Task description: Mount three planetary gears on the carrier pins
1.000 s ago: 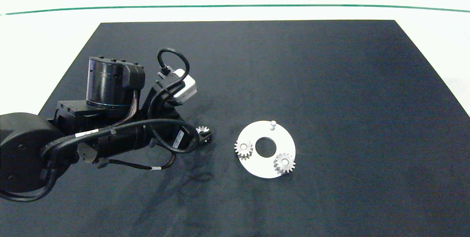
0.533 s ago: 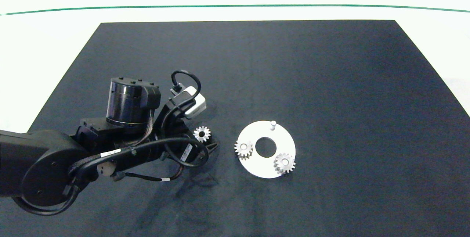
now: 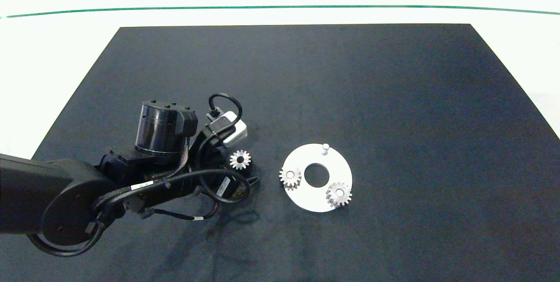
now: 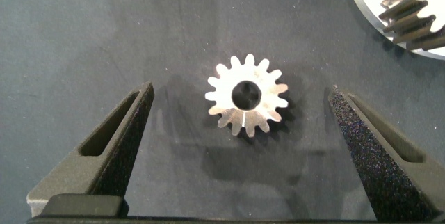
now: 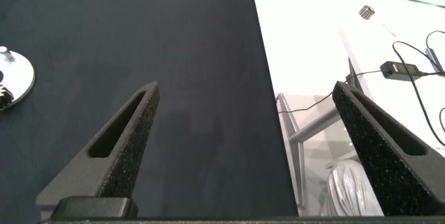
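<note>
A loose silvery planetary gear (image 3: 240,159) lies flat on the black mat, left of the white disc (image 3: 306,199). My left gripper (image 4: 240,90) hovers over this gear (image 4: 246,102), open, one finger (image 4: 118,147) on each side and neither touching it. Two more gears (image 3: 290,178) (image 3: 339,193) sit on carrier pins on the disc. The third pin (image 3: 325,147) stands bare at the disc's far edge. My right gripper (image 5: 247,85) is open and empty near the mat's right edge, outside the head view.
The black mat (image 3: 393,98) covers most of the white table. The bulky left arm (image 3: 131,177) fills the near left area. In the right wrist view the mat's edge (image 5: 268,113) shows, with cables and a frame on the floor beyond it.
The left arm has moved mainly down, so the loose gear now shows whole between the open fingers. The gear and disc have not moved.
</note>
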Motion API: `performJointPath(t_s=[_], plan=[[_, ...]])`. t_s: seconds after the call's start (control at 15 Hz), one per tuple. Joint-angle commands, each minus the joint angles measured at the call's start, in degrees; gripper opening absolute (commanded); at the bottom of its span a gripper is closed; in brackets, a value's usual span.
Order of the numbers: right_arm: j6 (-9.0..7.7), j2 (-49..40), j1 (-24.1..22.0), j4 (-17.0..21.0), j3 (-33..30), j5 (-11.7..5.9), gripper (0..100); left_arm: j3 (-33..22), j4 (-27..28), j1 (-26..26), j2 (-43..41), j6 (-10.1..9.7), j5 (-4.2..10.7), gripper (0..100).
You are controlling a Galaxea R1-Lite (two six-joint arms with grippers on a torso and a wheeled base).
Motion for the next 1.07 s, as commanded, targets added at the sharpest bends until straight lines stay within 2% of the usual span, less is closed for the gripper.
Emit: performJointPath(t_s=[0.07,1.07], plan=[[-0.12,0.02,-0.09,0.25,-0.06,-0.14,100,-0.03,-0.13,0.11,0.12,0.04,0.02,97],[-0.29,0.11,-0.09,0.25,-0.5,-0.14,100,-0.56,-0.57,-0.24,0.65,-0.05,0.02,67]])
